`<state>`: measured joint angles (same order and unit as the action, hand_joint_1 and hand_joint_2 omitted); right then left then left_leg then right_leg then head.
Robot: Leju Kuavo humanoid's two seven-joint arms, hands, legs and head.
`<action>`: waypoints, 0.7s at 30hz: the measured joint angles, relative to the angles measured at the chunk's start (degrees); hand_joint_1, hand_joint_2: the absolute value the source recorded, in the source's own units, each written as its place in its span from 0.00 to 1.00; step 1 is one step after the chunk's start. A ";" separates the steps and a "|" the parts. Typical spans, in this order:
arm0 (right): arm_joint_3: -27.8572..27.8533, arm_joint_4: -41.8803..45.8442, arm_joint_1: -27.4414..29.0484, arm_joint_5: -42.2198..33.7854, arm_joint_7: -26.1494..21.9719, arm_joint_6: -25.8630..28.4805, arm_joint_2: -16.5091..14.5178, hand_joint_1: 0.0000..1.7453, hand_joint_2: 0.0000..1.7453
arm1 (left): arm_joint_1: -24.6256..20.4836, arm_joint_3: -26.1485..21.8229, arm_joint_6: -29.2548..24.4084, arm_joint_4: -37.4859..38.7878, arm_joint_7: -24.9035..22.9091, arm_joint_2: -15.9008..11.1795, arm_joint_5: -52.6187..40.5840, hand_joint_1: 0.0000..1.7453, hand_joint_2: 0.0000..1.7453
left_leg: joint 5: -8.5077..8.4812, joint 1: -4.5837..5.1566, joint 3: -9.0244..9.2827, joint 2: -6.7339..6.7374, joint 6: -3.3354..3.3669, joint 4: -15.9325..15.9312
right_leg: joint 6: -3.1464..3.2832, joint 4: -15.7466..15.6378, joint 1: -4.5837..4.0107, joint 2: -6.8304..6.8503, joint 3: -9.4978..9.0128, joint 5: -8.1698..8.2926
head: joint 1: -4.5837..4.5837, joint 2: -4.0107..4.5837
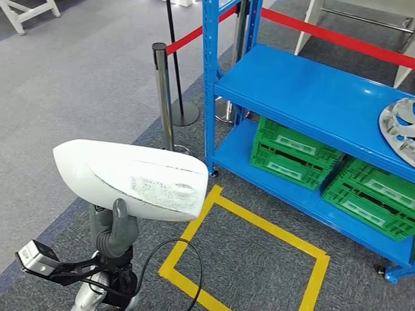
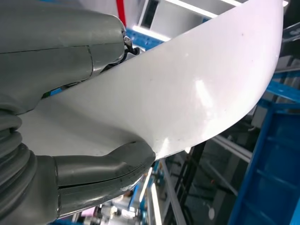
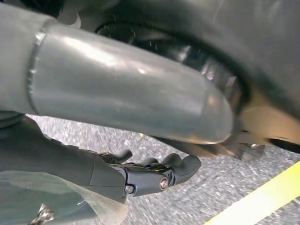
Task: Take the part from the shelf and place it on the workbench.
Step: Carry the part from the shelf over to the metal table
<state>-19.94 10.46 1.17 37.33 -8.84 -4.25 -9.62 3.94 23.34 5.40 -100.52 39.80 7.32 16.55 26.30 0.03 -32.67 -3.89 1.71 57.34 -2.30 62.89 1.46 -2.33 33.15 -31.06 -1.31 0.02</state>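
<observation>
A long white curved shell part (image 1: 132,178) is held up low on the left of the head view, lying roughly level. My left hand (image 1: 115,230) grips it from below near its middle. In the left wrist view the part (image 2: 176,93) sits clamped between the grey thumb and the fingers (image 2: 99,173). My right hand (image 3: 152,176) hangs over grey carpet with its dark fingers stretched out and nothing in them. The blue shelf (image 1: 303,91) stands to the right, with a silver wheel-cover part (image 1: 399,129) on its middle board.
Stacks of green crates (image 1: 288,152) (image 1: 377,194) sit on the shelf's bottom board. A yellow tape rectangle (image 1: 244,220) marks the carpet in front of the shelf. A chrome stanchion (image 1: 164,97) with a red belt (image 1: 338,39) stands by the shelf's left post.
</observation>
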 joint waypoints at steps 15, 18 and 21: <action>0.11 -0.26 -0.06 1.01 0.33 0.00 0.22 0.00 0.00 | -0.16 0.04 -0.22 0.17 -0.04 0.04 -0.25 1.00 1.00 | 2.03 0.08 -3.28 5.61 -1.93 7.51 | 2.02 -5.08 -0.60 6.77 -3.04 0.73 | -0.76 0.00; 0.19 -0.28 -0.11 1.07 0.36 -0.02 0.22 0.00 0.00 | -0.34 0.03 -0.22 0.17 -0.07 0.13 -0.31 1.00 1.00 | 0.88 1.12 -0.35 8.63 -0.89 1.17 | 1.52 -5.07 -0.98 8.45 -3.16 0.43 | -0.75 0.00; 0.41 -0.28 -0.18 1.15 0.39 -0.02 0.21 0.00 0.00 | -0.23 -0.02 -0.22 0.15 -0.05 0.21 -0.39 1.00 1.00 | 0.42 0.91 -0.34 6.70 -0.09 0.27 | 0.75 -4.92 -0.95 9.12 -3.23 -0.32 | -0.70 0.00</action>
<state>-19.53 10.19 0.99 38.48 -8.45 -4.26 -9.40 3.71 23.32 5.18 -100.37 39.75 7.53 16.16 26.72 0.94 -33.02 2.82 1.62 57.61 -1.55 57.97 0.51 6.79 29.92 -31.38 -2.01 0.02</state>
